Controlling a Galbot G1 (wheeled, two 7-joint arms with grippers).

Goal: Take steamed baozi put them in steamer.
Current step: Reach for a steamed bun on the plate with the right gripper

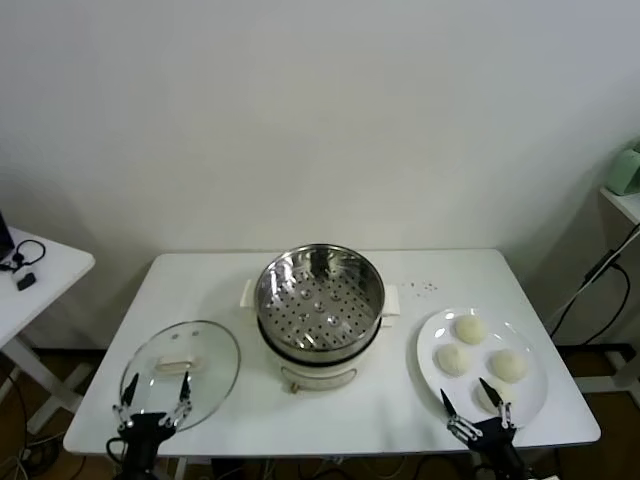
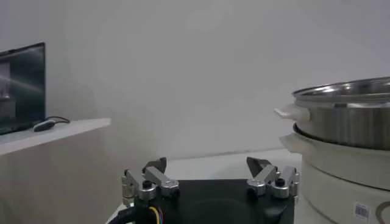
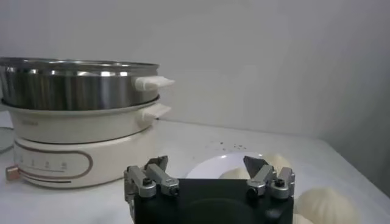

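The steel steamer (image 1: 320,300) with its perforated tray stands open and empty at the table's middle. Four cream-white baozi lie on a white plate (image 1: 432,338) at the right: one at the back (image 1: 469,328), one at the left (image 1: 452,359), one at the right (image 1: 508,364), and the front one (image 1: 497,392) partly behind my right gripper (image 1: 480,399). That gripper is open and empty at the plate's near edge; in the right wrist view (image 3: 207,165) it faces the plate (image 3: 210,165), a baozi (image 3: 323,204) and the steamer (image 3: 79,85). My left gripper (image 1: 155,395) is open and empty over the lid's near edge.
The round glass lid (image 1: 182,368) lies flat left of the steamer. A white side table (image 1: 40,268) with cables stands at the far left and carries a dark screen (image 2: 21,85). A shelf (image 1: 625,195) is at the far right. The steamer (image 2: 347,115) rises beside my left gripper (image 2: 207,167).
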